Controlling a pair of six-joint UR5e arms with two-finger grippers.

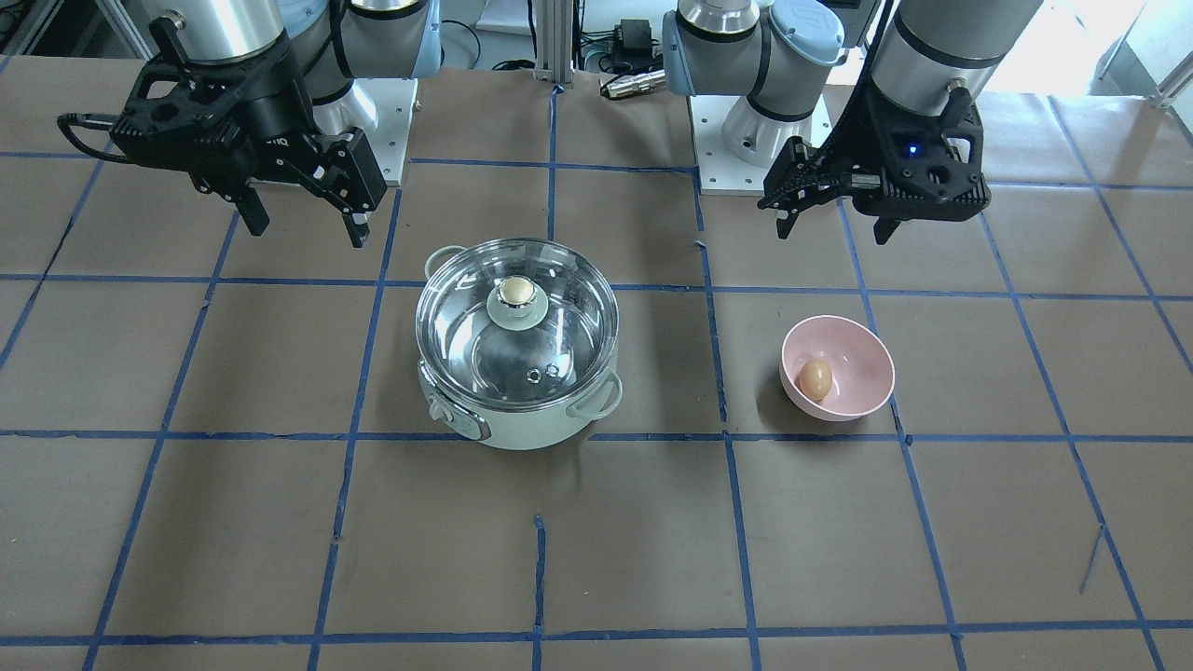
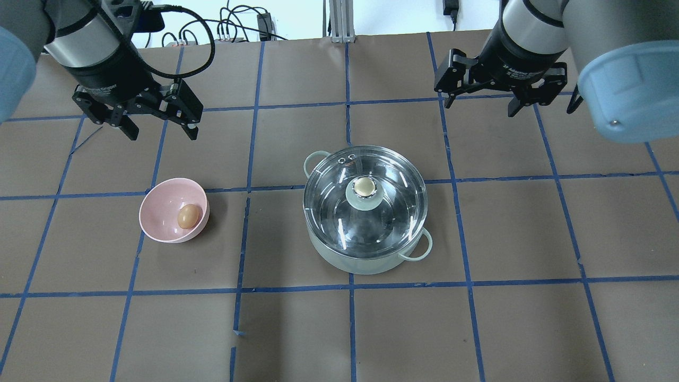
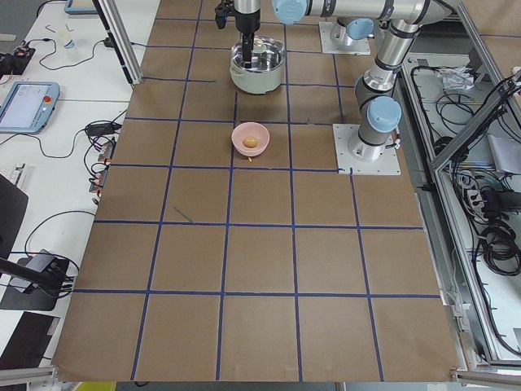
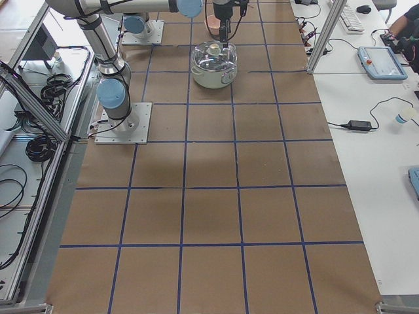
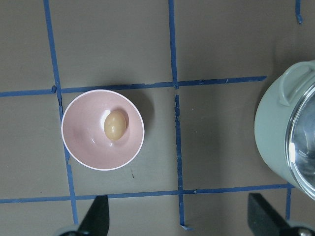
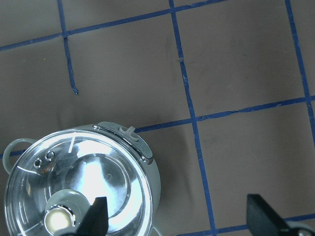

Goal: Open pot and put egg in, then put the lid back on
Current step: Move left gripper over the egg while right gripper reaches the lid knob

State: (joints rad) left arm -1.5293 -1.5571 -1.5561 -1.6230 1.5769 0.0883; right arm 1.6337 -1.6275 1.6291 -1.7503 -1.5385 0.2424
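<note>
The mint-green pot (image 2: pixel 366 262) stands mid-table with the clear glass lid (image 2: pixel 390 185) on it and the gold knob (image 2: pixel 364 187) on top. The egg (image 2: pixel 188 216) lies in a pink bowl (image 2: pixel 159 204) to the pot's left. My left gripper (image 2: pixel 159 131) hangs open and empty above the table behind the bowl; its wrist view shows the egg (image 5: pixel 114 125) in the bowl (image 5: pixel 83 142) and the pot's edge (image 5: pixel 275 132). My right gripper (image 2: pixel 480 106) hangs open and empty behind and to the right of the pot; its wrist view shows the lid (image 6: pixel 98 182).
The table is brown paper with a blue tape grid (image 2: pixel 350 281). The arm bases (image 1: pixel 746 140) and cables sit at the robot's side. In the front view the pot (image 1: pixel 517 424) and the bowl (image 1: pixel 853 359) with the egg (image 1: pixel 815 377) stand apart by about one grid square.
</note>
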